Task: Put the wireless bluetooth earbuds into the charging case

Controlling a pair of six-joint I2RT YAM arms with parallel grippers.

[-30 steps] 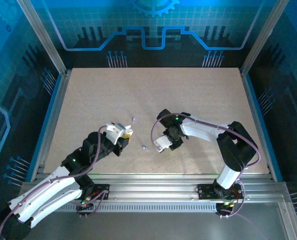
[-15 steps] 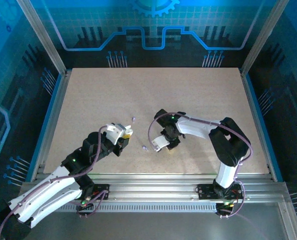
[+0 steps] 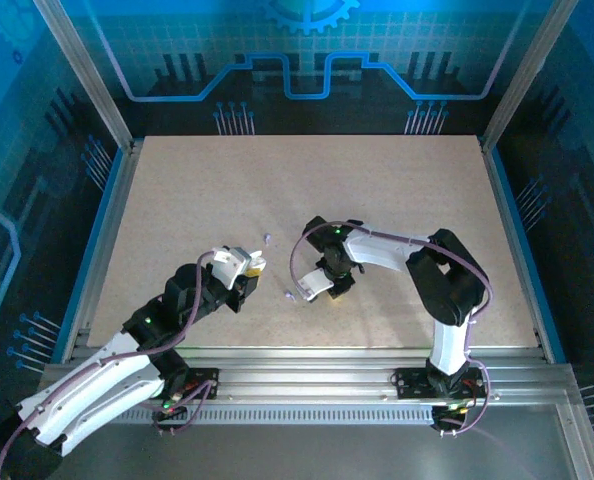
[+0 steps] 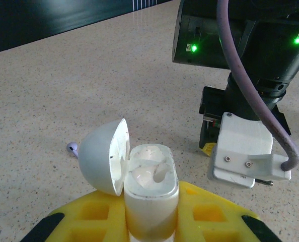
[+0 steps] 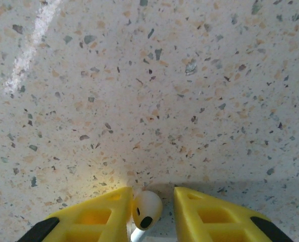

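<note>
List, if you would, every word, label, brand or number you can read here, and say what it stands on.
None can be read. The open charging case, the earbuds, the arm's white housing and the blue back wall carry no letters or numbers; the wall bears only a gear and line pattern.

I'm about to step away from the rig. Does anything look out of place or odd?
Nothing looks damaged. Two lavender buds lie loose on the table, beside the open case clamped in the left gripper. A white bud lies between the right gripper's open fingers, not yet gripped.
</note>
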